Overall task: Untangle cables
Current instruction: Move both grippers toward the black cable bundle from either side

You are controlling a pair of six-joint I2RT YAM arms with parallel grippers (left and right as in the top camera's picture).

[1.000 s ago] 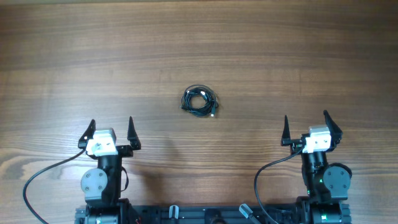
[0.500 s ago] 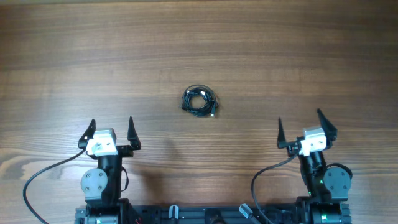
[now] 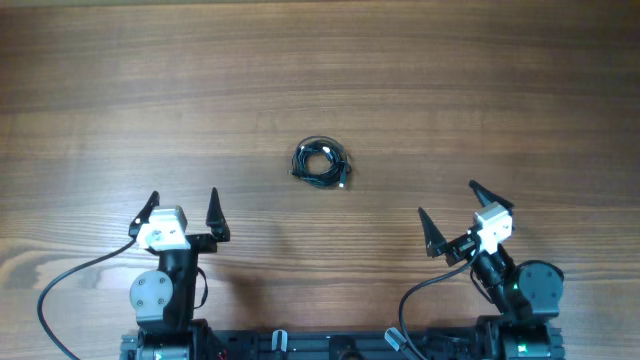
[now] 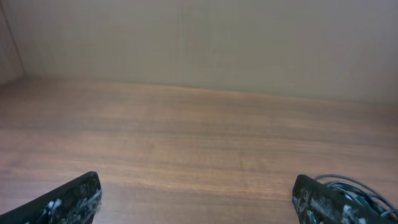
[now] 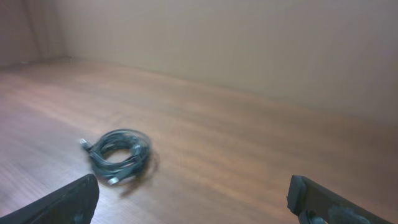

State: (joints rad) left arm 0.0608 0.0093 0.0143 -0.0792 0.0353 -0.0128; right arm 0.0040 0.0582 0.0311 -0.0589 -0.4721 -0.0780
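The cables (image 3: 321, 163) lie in one small tight coil of thin black wire at the middle of the wooden table, with a silvery plug end at its lower right. The coil also shows in the right wrist view (image 5: 119, 153), left of centre, and just behind the right fingertip in the left wrist view (image 4: 354, 188). My left gripper (image 3: 181, 208) is open and empty at the near left, pointing away from me. My right gripper (image 3: 456, 215) is open and empty at the near right, turned toward the coil. Both are well apart from the cables.
Thick black arm cables (image 3: 70, 280) curve over the table near the left base, and another (image 3: 420, 285) near the right base. A plain wall stands beyond the table's far edge (image 4: 199, 87).
My right gripper has swung left and turned counter-clockwise, now facing the coil. The left gripper and the cables have not moved.
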